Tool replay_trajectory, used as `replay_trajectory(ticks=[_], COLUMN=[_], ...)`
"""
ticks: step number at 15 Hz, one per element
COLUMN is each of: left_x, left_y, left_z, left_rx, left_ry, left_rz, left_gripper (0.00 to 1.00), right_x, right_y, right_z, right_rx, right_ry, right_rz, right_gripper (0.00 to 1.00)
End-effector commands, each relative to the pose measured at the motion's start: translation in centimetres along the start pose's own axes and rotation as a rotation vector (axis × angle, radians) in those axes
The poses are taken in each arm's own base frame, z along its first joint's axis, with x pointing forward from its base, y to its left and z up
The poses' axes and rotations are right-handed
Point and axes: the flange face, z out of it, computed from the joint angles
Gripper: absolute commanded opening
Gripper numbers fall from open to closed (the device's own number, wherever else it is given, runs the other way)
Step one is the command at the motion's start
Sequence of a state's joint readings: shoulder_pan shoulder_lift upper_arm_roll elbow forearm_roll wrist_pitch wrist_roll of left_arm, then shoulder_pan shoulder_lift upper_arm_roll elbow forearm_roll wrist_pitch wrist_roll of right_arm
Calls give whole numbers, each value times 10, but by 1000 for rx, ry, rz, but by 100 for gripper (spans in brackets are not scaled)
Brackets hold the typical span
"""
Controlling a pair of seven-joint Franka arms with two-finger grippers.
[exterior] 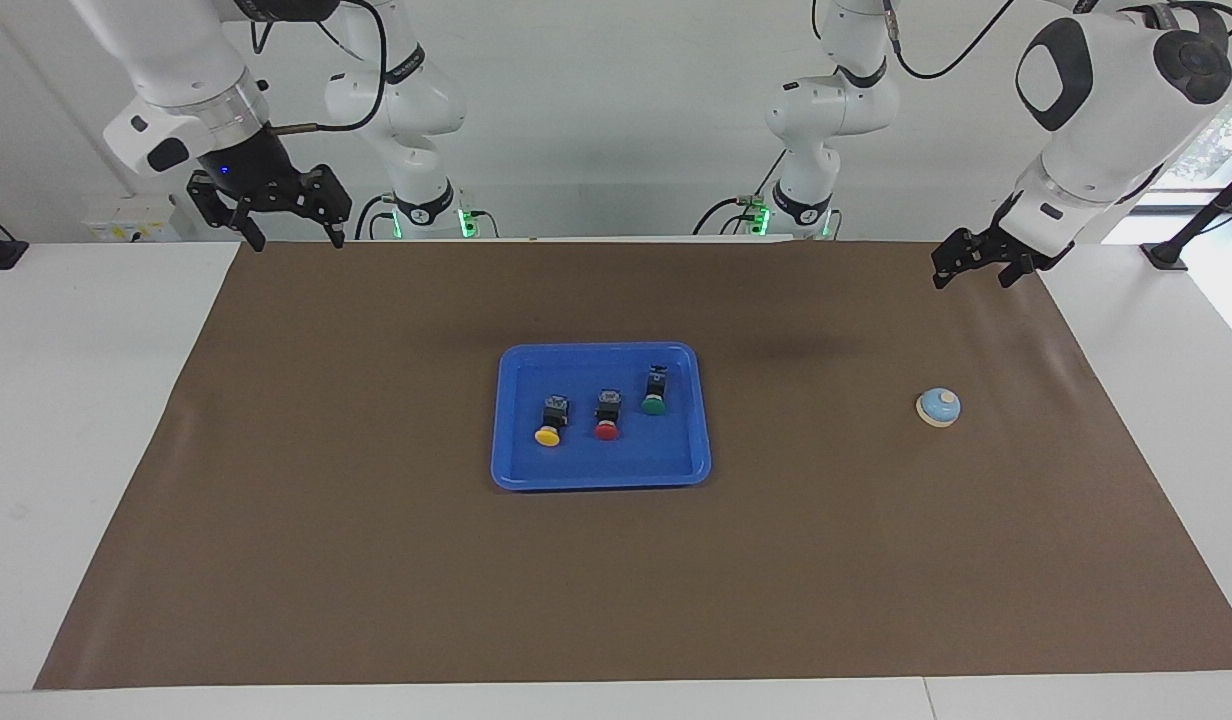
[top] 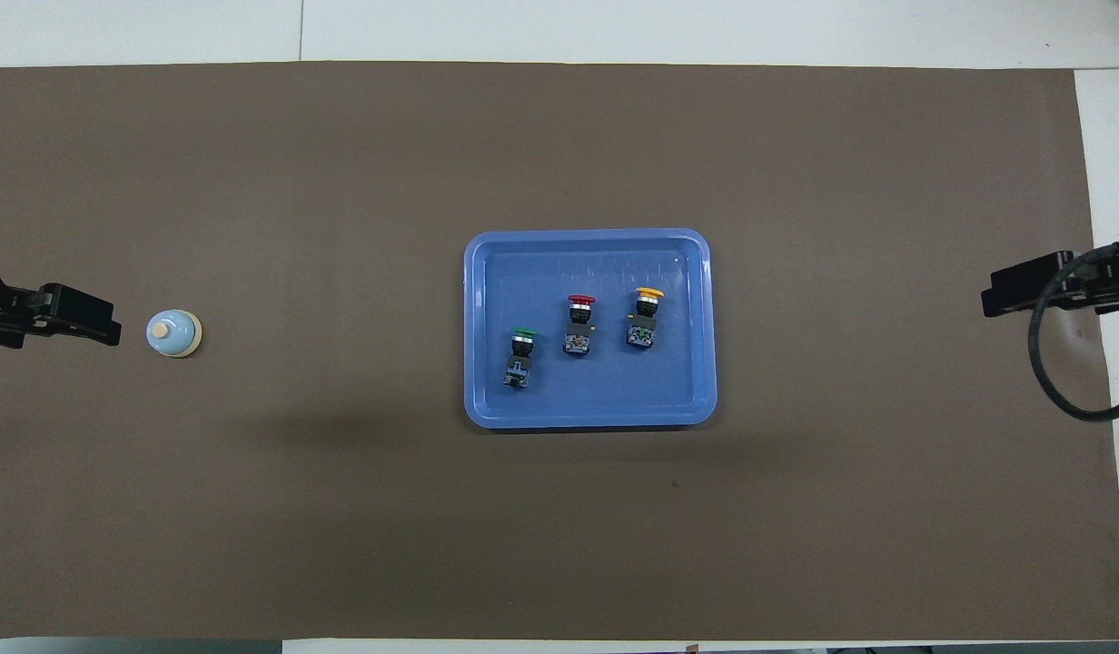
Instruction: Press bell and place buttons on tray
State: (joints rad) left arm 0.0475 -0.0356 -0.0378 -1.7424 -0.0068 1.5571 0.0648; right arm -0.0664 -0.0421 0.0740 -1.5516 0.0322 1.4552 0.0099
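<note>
Mid-mat: tray (exterior: 601,475) with three buttons (exterior: 607,414) inside rim | bell (exterior: 939,407) apart, toward left arm's end | left gripper (exterior: 973,270), right gripper (exterior: 296,238): raised over mat ends, spread wide, empty.

The blue tray (exterior: 601,470) sits mid-bench on the brown mat (exterior: 376,560), with the yellow button (exterior: 550,421), red button (exterior: 608,415) and green button (exterior: 655,391) lying in it. The bell (exterior: 939,407) stands alone toward the left arm's end. The left pincer (exterior: 976,270) and right pincer (exterior: 297,235) hang raised, both spread apart and holding nothing
</note>
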Motion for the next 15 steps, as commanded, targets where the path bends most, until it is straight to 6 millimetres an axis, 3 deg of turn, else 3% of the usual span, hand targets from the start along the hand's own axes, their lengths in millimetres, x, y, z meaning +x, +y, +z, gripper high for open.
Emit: replay_trajectory(ticks=[1, 3, 15], left_x=[3, 7, 9], left_y=[0, 0, 10], left_z=[0, -9, -17], left_rx=[-4, 0, 9], left_ry=[3, -13, 13], left_rz=[-9, -9, -17], left_gripper=[100, 100, 100], right_x=[-4, -4, -4], right_y=[0, 0, 0], right_z=[0, 0, 0], right_rx=[16, 16, 16], right_ry=[-9, -9, -9], right_rz=[10, 10, 10], right_gripper=[100, 100, 100])
